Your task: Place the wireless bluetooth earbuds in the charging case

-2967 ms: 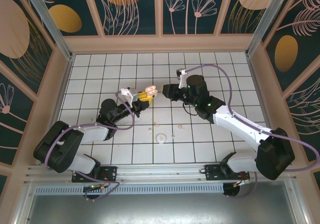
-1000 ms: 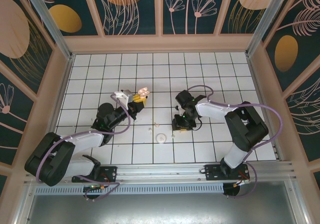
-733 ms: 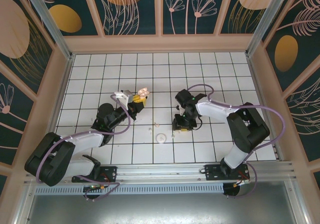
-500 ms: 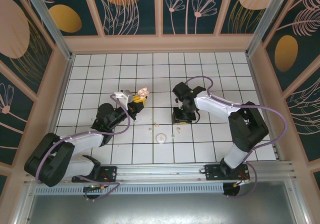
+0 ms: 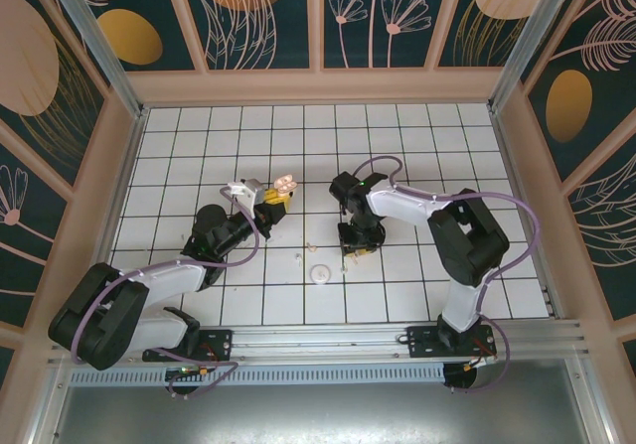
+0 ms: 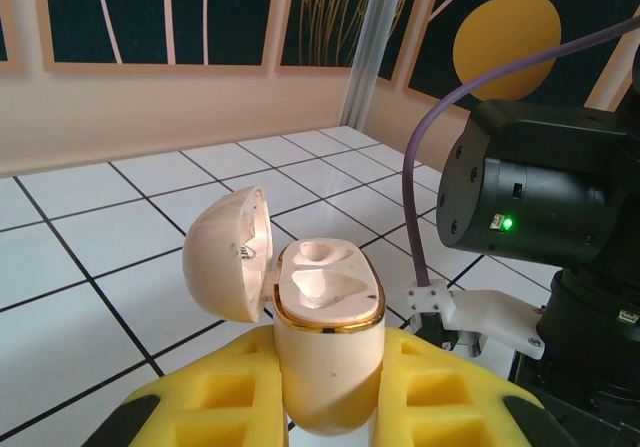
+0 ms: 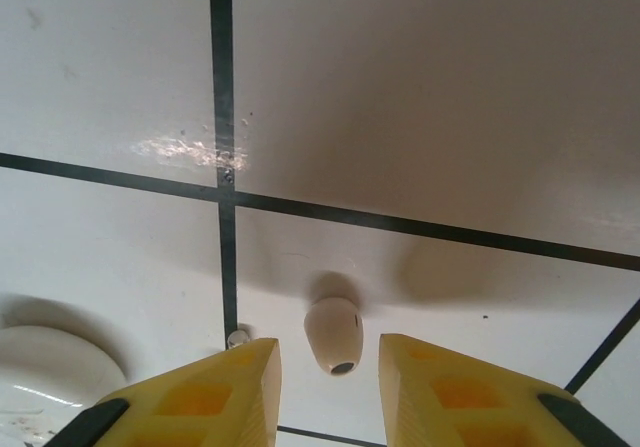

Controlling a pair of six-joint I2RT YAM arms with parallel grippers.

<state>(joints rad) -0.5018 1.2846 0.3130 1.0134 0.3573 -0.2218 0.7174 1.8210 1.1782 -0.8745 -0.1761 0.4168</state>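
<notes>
Clamping the open case [image 6: 327, 372] upright with its lid [image 6: 228, 257] tipped back so both sockets [image 6: 325, 289] face up, the left gripper [image 6: 328, 412] presents a ready target, while the right gripper [image 7: 330, 369], jaws apart, straddles one earbud [image 7: 334, 335] lying on the table [image 7: 450, 117], apparently to pinch it.

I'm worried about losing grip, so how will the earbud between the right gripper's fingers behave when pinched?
The earbud looks rounded and glossy, so it could slip out if the right gripper closes off-centre. It is tiny and hard-looking, probably very light and stiff. Lying on the smooth table tile, it may roll when nudged.
</notes>
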